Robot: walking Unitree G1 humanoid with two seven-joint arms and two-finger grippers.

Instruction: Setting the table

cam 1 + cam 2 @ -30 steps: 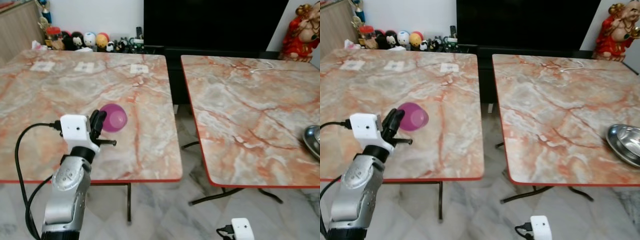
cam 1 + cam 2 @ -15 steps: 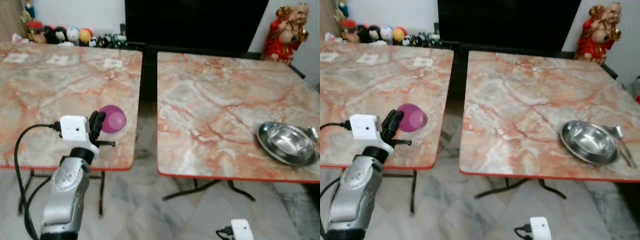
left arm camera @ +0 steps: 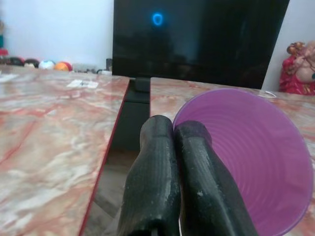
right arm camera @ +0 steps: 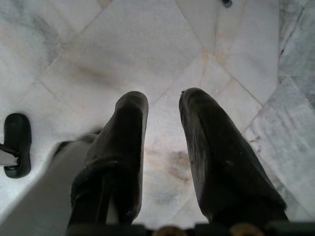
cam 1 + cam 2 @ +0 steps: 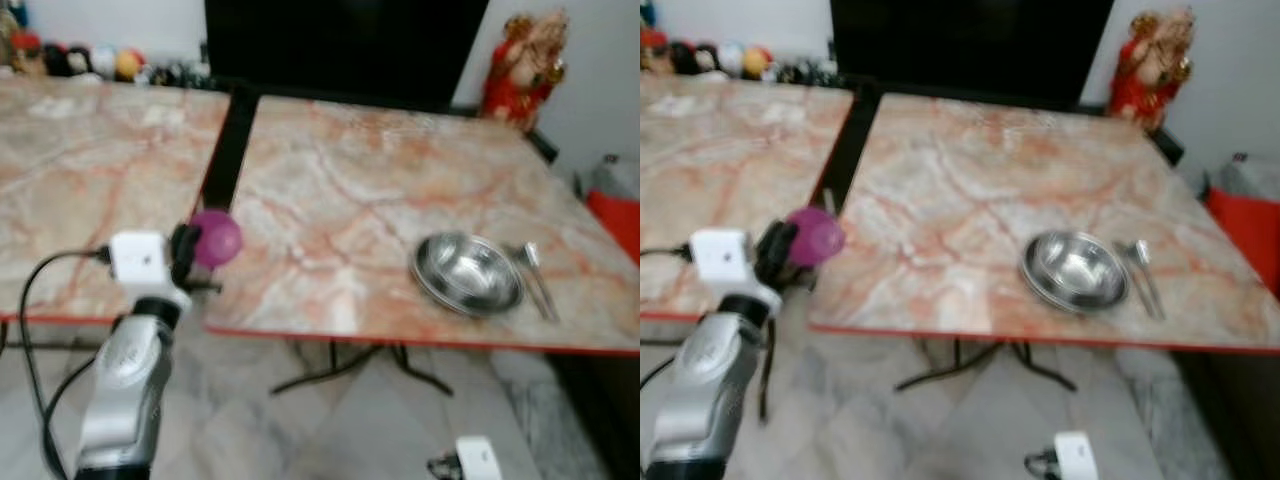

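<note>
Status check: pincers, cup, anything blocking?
Left pincer shut on purple cup, held up. Right pincer open, idle over floor. Steel bowl, spoon on right table.

The purple plastic cup (image 3: pixel 248 162) was clamped by its rim in the left gripper (image 3: pixel 183 147), one black finger outside the wall and one inside. It lay tilted on its side, with its open mouth turned back toward the wrist. A round shiny steel bowl (image 5: pixel 467 272) stood upright on the marble-patterned table (image 5: pixel 370 190), well apart from that gripper, to its right. Just beside the bowl, on its far side from the gripper, lay a steel spoon (image 5: pixel 535 278), flat on the table.
</note>
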